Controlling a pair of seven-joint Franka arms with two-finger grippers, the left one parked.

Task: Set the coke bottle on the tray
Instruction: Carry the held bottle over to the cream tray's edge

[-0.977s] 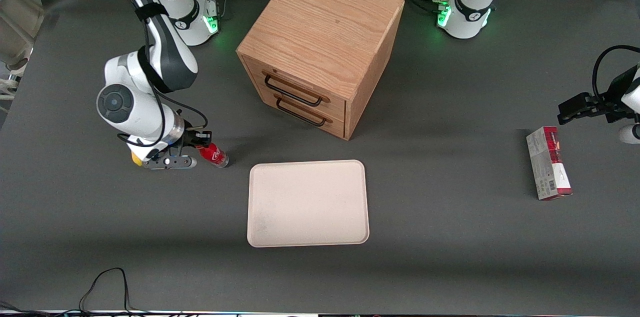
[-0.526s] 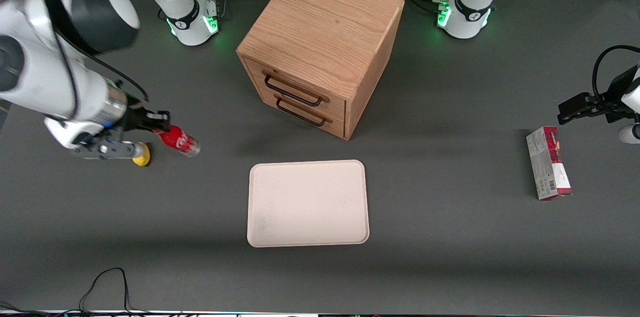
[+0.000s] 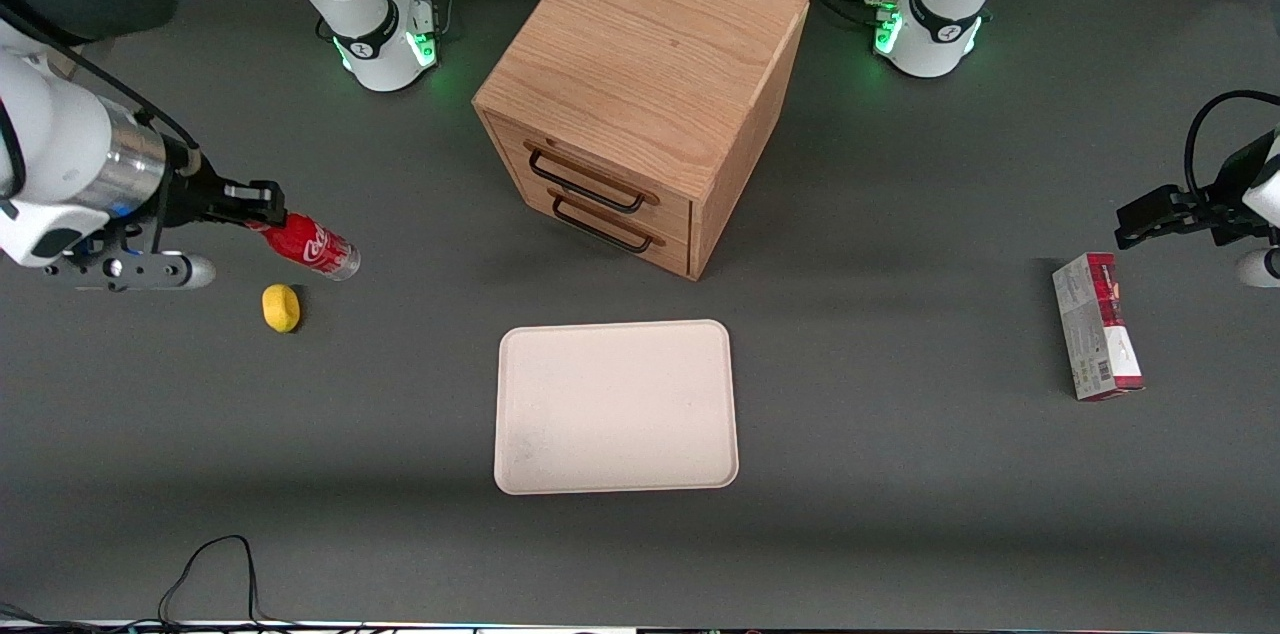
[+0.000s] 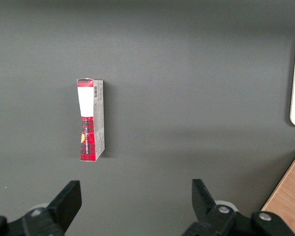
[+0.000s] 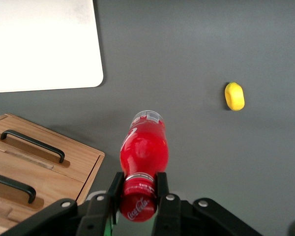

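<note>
Carry toward the tray (image 3: 616, 406) — bare, nearer the front camera than the wooden drawer cabinet (image 3: 640, 94) — keeping high. Your gripper (image 3: 262, 211), toward the working arm's end, is clamped on the coke bottle (image 3: 310, 246) near its cap, held aloft. The small yellow object (image 3: 281, 307) lies clear of your path.

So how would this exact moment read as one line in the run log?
gripper: shut on coke bottle, held above table | tray: empty | lemon: on table | phase: carrying
</note>
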